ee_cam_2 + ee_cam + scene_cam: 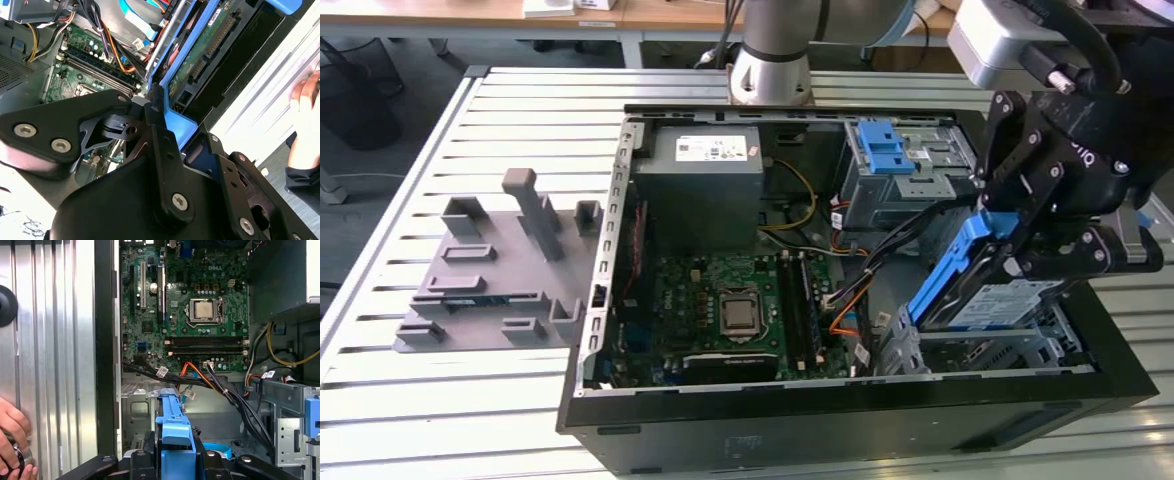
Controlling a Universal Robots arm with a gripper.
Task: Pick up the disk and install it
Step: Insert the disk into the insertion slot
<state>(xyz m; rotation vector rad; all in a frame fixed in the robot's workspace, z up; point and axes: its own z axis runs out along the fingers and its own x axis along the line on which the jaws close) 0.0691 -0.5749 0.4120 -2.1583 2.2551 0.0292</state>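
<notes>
Pinching the disk [998, 300] by its blue rail [950, 268] between the jaws, long axis slanting down toward the drive cage [1003, 352] directly below.

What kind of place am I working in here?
Probably a robotics lab or test bench: an open computer case lies on a slatted metal table, a grey fixture beside it, desks behind. The gripper grips the disk.

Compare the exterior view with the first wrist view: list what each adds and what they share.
Exterior view: a grey slotted fixture on the table, and the arm's base. First wrist view: a person's hand beside the case. Shared: the motherboard, and the disk held by its blue rail in the claw.
</notes>
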